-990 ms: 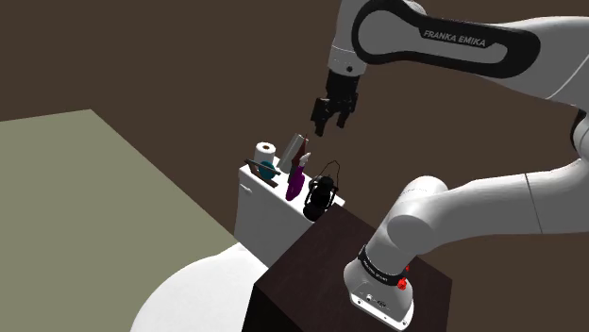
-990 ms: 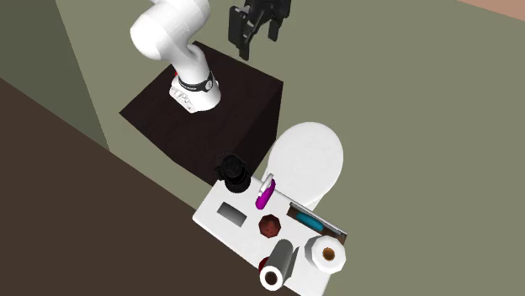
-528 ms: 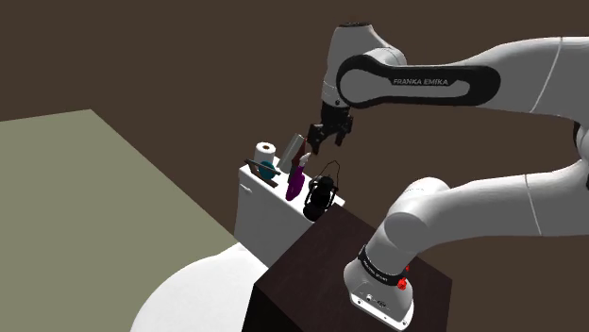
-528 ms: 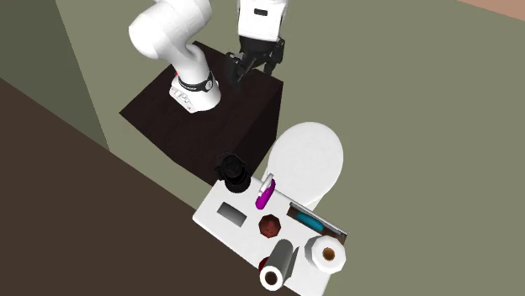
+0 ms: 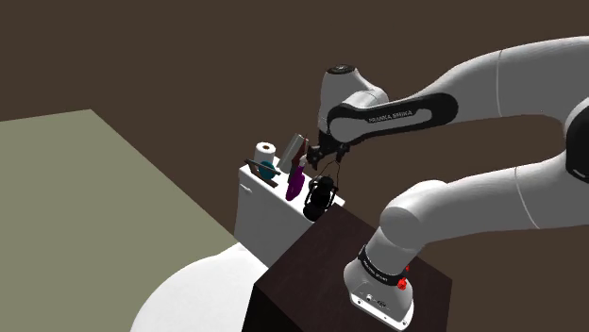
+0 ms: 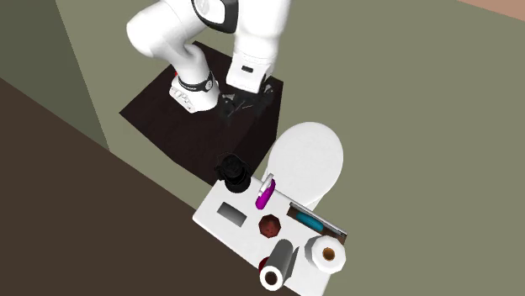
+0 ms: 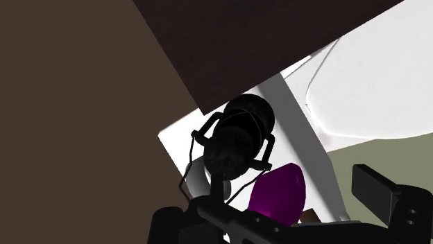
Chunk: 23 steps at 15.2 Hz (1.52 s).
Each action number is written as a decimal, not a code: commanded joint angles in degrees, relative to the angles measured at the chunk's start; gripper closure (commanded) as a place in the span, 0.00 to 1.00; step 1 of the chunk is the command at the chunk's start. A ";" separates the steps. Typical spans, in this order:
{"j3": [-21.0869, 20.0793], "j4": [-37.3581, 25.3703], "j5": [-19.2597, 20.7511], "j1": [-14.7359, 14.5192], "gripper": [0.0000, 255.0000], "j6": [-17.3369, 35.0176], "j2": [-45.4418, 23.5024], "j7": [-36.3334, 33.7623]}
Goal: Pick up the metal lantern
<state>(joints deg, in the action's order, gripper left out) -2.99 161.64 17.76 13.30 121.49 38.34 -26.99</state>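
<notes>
The lantern (image 5: 321,196) is black with a thin wire handle and stands upright on the end of a white toilet tank top (image 5: 250,184) nearest the stand. From the second exterior view the lantern (image 6: 233,171) sits at the tank's corner. My gripper (image 5: 326,157) hangs just above it, pointing down, not touching. The gripper (image 6: 241,105) is still some way from the lantern in the second exterior view. In the wrist view the lantern (image 7: 239,135) lies ahead of the gripper (image 7: 284,216), whose fingers (image 7: 388,201) stand apart with nothing between them.
A purple bottle (image 5: 295,182) stands right beside the lantern. Further along the tank are a grey block (image 6: 230,212), a dark red object (image 6: 269,225), a grey roll (image 6: 278,265), toilet paper (image 6: 326,252) and a teal item (image 6: 313,222). The dark stand (image 6: 202,109) adjoins the white toilet lid (image 6: 310,160).
Over the last second the arm has lowered the gripper from well above the tank to just over the lantern. The fingers stayed apart. Nothing on the tank moved.
</notes>
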 commanded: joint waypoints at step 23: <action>-4.82 4.43 25.50 18.67 1.00 26.94 -23.74 -25.96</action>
<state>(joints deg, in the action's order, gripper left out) -7.81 165.98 43.25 31.97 148.37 14.76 -52.96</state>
